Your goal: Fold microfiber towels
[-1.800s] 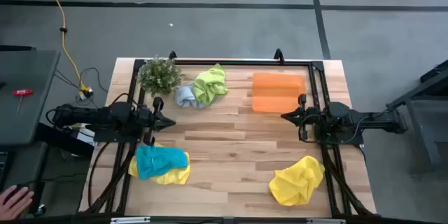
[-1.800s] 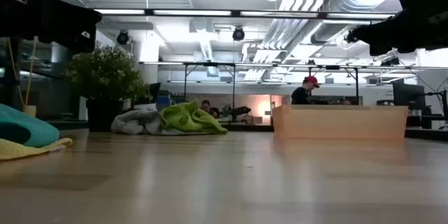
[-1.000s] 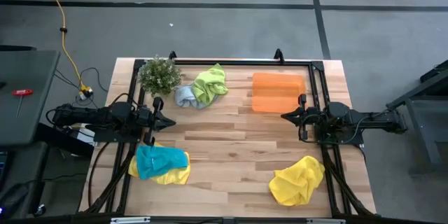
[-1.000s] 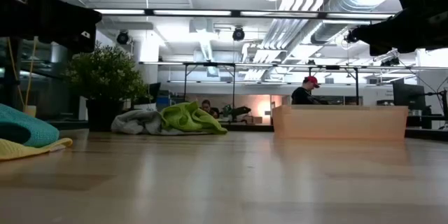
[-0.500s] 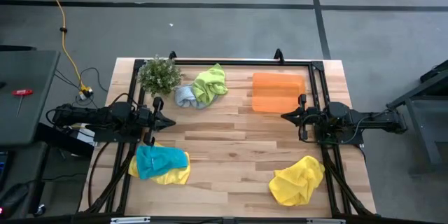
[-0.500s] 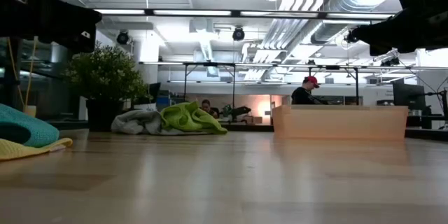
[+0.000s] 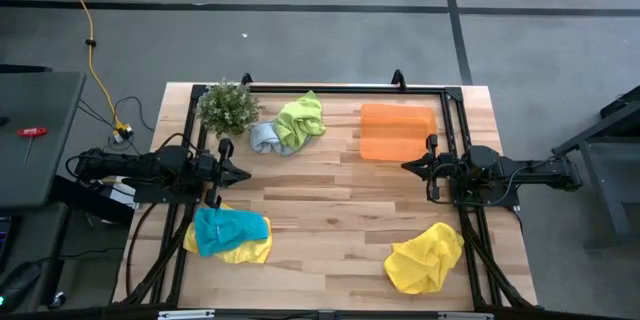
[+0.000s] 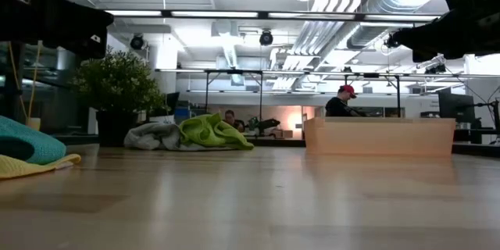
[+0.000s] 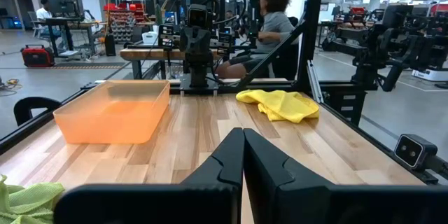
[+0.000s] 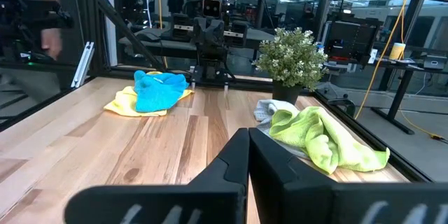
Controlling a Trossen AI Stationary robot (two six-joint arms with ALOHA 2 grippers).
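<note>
Several crumpled microfiber towels lie on the wooden table. A teal towel [image 7: 228, 228] rests on top of a yellow towel [image 7: 247, 252] at the near left. Another yellow towel [image 7: 424, 258] lies at the near right. A lime green towel [image 7: 301, 118] overlaps a pale grey-blue towel [image 7: 264, 138] at the far middle. My left gripper [image 7: 247, 174] hangs shut above the table's left side, pointing level toward the right. My right gripper [image 7: 405, 166] hangs shut above the right side, facing it. Neither touches a towel.
An orange tray [image 7: 397, 131] sits at the far right. A small leafy plant [image 7: 227, 107] stands at the far left corner. A black frame [image 7: 330, 88] runs round the table's edges. Bare wood [image 7: 330, 200] lies between the grippers. People show in the room beyond.
</note>
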